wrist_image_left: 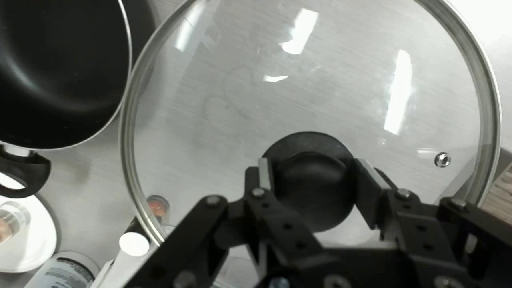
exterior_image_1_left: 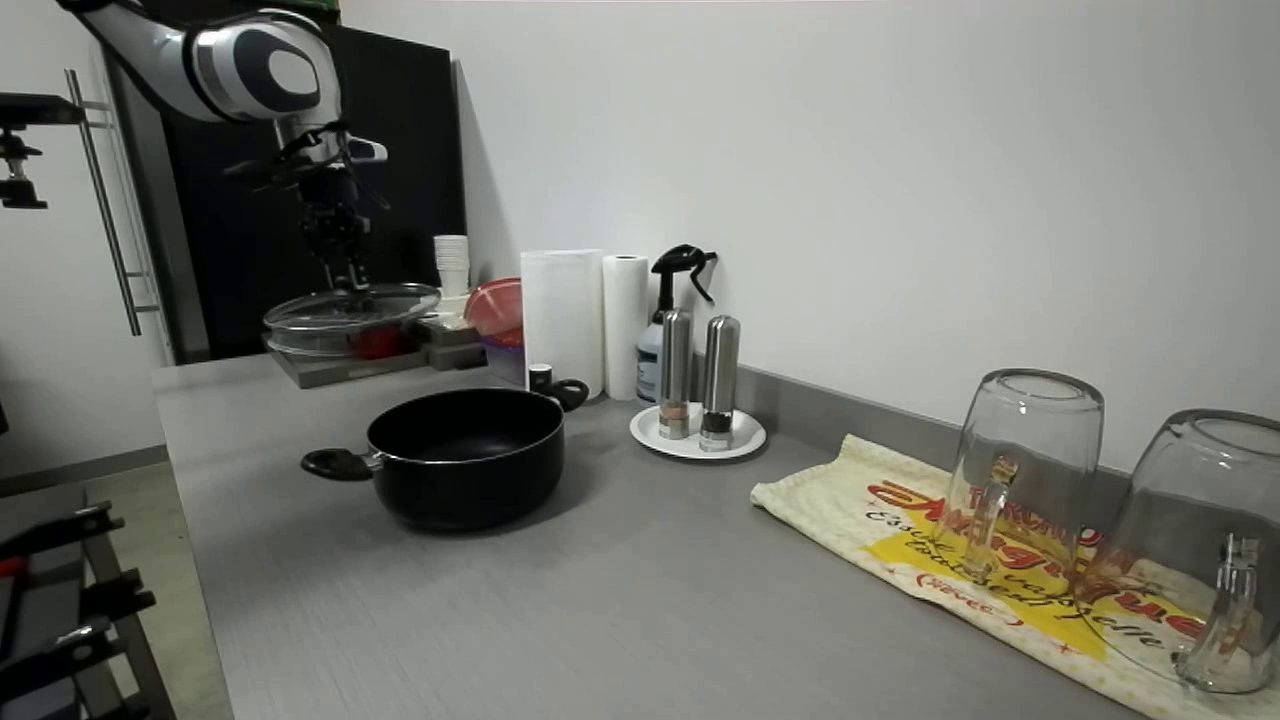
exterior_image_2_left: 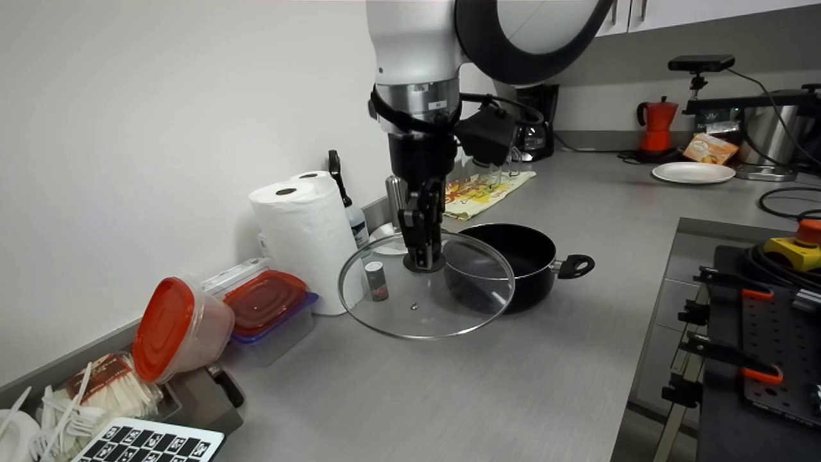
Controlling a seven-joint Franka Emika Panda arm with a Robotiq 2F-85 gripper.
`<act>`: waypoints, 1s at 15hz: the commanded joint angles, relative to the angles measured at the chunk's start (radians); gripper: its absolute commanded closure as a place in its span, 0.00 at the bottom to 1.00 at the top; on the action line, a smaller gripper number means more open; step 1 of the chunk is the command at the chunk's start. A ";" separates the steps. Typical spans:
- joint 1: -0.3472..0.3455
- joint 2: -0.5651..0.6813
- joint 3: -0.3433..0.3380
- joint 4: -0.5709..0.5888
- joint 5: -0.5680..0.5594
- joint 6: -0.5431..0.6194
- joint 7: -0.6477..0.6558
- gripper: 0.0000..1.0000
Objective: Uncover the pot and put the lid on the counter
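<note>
The lid is round clear glass with a metal rim and a black centre knob; it shows in both exterior views (exterior_image_1_left: 395,305) (exterior_image_2_left: 417,314) and fills much of the wrist view (wrist_image_left: 320,96). My gripper (wrist_image_left: 314,176) is shut on the lid's knob, also seen in both exterior views (exterior_image_1_left: 347,280) (exterior_image_2_left: 424,256). The lid hangs roughly level above the grey counter (exterior_image_1_left: 600,620) (exterior_image_2_left: 462,391), off to the side of the pot. The black pot (exterior_image_1_left: 470,490) (exterior_image_2_left: 535,289) stands uncovered on the counter; its inside shows at the wrist view's left (wrist_image_left: 64,80).
Paper towel rolls (exterior_image_2_left: 308,237), a spray bottle (exterior_image_1_left: 650,350) and a small shaker (exterior_image_2_left: 376,282) stand by the wall. Two mills stand on a white plate (exterior_image_1_left: 700,445). Plastic containers (exterior_image_2_left: 183,330) and a grey box (exterior_image_2_left: 205,398) sit at the side. Glass mugs (exterior_image_1_left: 1020,470) rest on a cloth (exterior_image_1_left: 850,490).
</note>
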 commanded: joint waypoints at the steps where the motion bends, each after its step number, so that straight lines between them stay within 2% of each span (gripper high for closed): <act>1: 0.045 0.055 0.009 0.021 -0.044 0.031 0.063 0.74; 6: 0.119 0.168 -0.012 0.090 -0.131 0.037 0.133 0.74; 9: 0.164 0.261 -0.035 0.191 -0.173 0.008 0.161 0.74; 15: 0.223 0.418 -0.083 0.371 -0.167 -0.011 0.156 0.74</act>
